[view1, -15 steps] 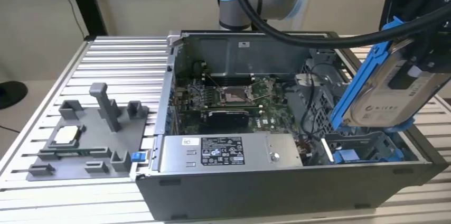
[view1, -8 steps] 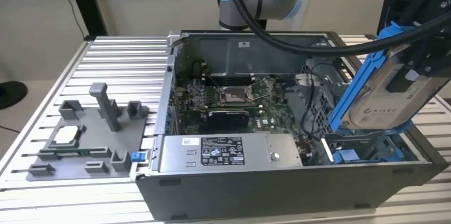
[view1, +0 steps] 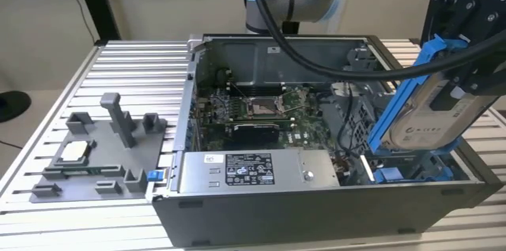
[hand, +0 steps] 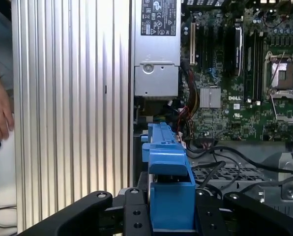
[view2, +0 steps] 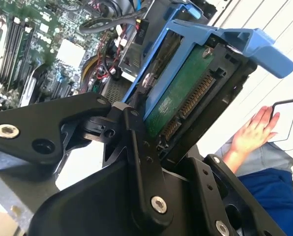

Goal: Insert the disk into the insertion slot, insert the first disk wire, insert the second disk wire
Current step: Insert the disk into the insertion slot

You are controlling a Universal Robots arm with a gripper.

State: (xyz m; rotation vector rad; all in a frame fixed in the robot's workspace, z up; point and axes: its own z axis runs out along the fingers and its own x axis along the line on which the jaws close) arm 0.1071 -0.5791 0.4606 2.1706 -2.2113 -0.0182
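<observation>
While the gripper (view1: 464, 72) hangs over the exterior view's right end of the open PC case (view1: 316, 215), its claw is pinching the disk (view1: 431, 115) by the upper part, black fingers pressed on either side of the blue carrier frame. Disk is tilted steeply, nearly on end, white label facing outward, lower edge down by the insertion slot (view1: 389, 174), i.e. the bay w/ blue rails and tabs in the case's near corner on that side. Can't tell if the lower edge touches the rails; the disk isn't lying flat in the bay. In the second wrist view the drive's green circuit board and connector row show at the end nearest the camera. Inside the case: motherboard (view1: 261, 109) w/ an open CPU socket (view1: 261, 104), and the grey power supply (view1: 253, 171) w/ its sticker along the near wall, beside the slot. Black cables (view1: 316, 55) from the arm loop across above the case. Case sits on a ribbed aluminium table (view1: 134, 67); a grey parts fixture (view1: 95, 156) stands on it at the exterior view's left, well apart from the gripper. A person's hand (view2: 254, 132) shows past the table edge, not touching the case.
</observation>
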